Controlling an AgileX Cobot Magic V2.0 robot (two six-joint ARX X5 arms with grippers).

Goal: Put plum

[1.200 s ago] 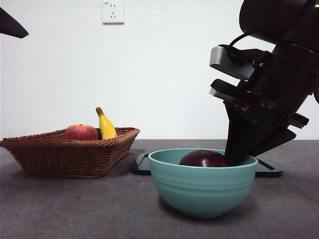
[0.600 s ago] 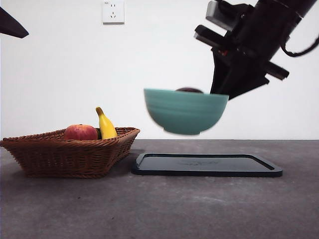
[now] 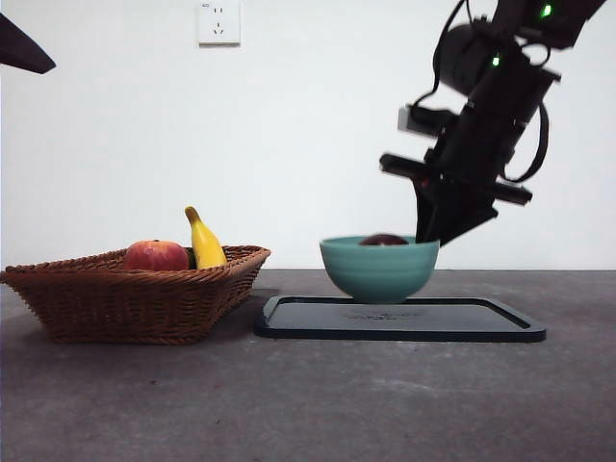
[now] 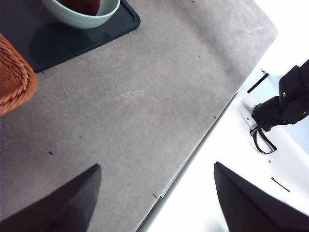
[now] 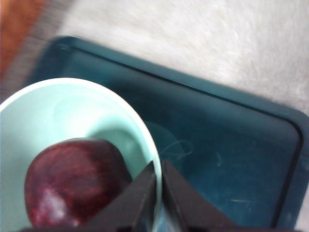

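The pale green ceramic bowl (image 3: 379, 269), rim pinched between the right gripper's (image 5: 158, 180) narrowed jaws, is held over the dark tray (image 3: 500, 322), the glossy maroon plum (image 5: 73, 181) inside.

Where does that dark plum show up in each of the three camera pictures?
Front view: the plum peeks just above the rim of the green bowl, right of centre.
Left wrist view: a dark red sliver inside the bowl at the top edge.
Right wrist view: large, lower left.
Shared landmark: the dark tray under the bowl.
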